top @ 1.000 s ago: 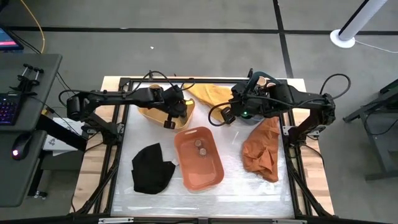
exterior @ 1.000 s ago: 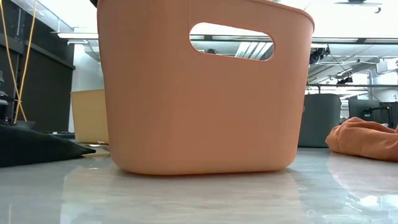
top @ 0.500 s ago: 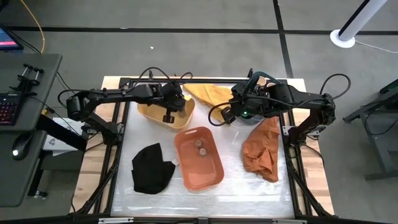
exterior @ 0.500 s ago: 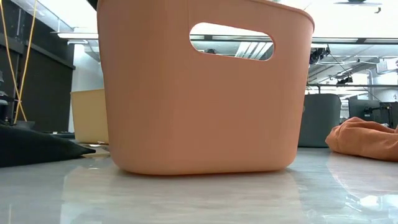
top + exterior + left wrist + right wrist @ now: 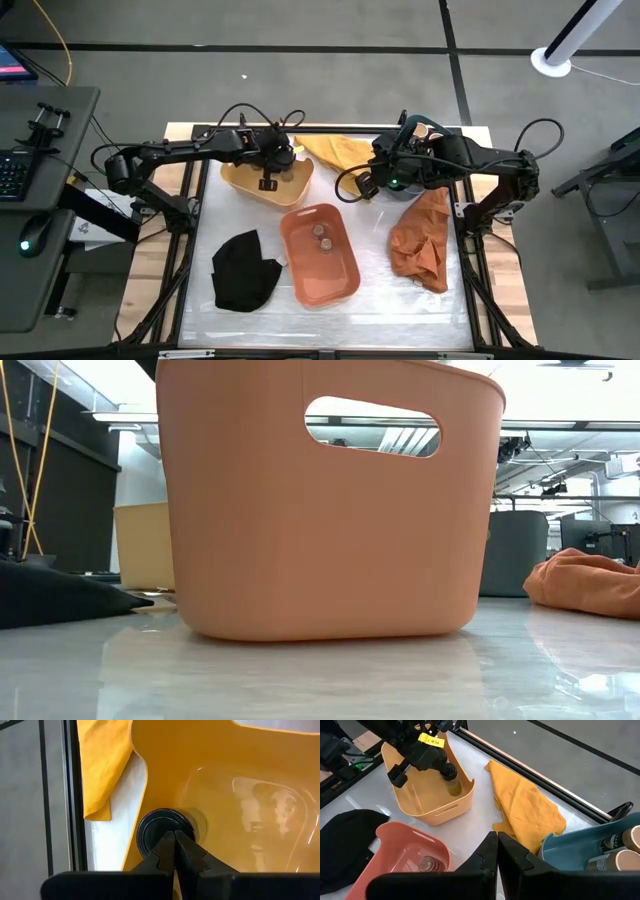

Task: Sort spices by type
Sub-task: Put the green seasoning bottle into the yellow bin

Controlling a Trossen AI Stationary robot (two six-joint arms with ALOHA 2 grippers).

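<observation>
left gripper (image 5: 451, 774) closed and empty at spice jar (image 5: 452, 784), inside yellow tub (image 5: 427, 795)

You've got three tubs on the table: one yellow tub (image 5: 262, 184), one orange tub (image 5: 320, 255), one blue tub (image 5: 580, 851). Three cloths: one yellow cloth (image 5: 340, 150), one orange cloth (image 5: 424, 240), one black cloth (image 5: 243, 270). Spice jars you can count: two tan-topped jars (image 5: 322, 236) in the orange tub, one dark-capped jar (image 5: 451, 779) at the yellow tub, and at least two jars (image 5: 620, 856) visible in the blue tub, though part of that tub is cut off, so you can't get a full count there. Two arms, one gripper each: left gripper (image 5: 268, 184), right gripper (image 5: 362, 186).
</observation>
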